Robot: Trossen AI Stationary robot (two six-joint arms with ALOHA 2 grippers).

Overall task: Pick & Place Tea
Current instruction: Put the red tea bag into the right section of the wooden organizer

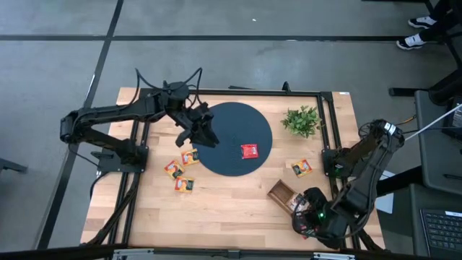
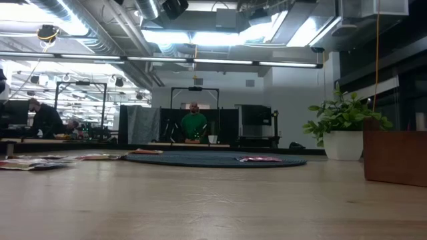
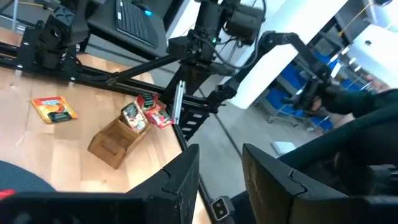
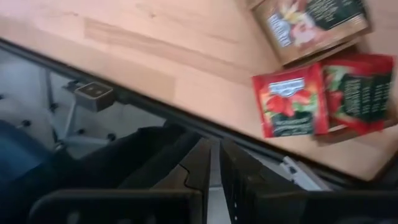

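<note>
the left gripper hangs over the near-left edge of the dark round mat, its fingers apart with nothing between them, so it is free to take a packet. one red tea packet lies flat on the mat, apart from the rest, likely set there as a staging spot. three orange-yellow packets lie close together on the bench just left of the mat, within the left arm's reach. another packet lies to the mat's right, below the plant. the wooden tray holds several packets lying face up. the right gripper waits at the bench's near-right edge beside the tray, its fingers nearly together and empty.
</note>
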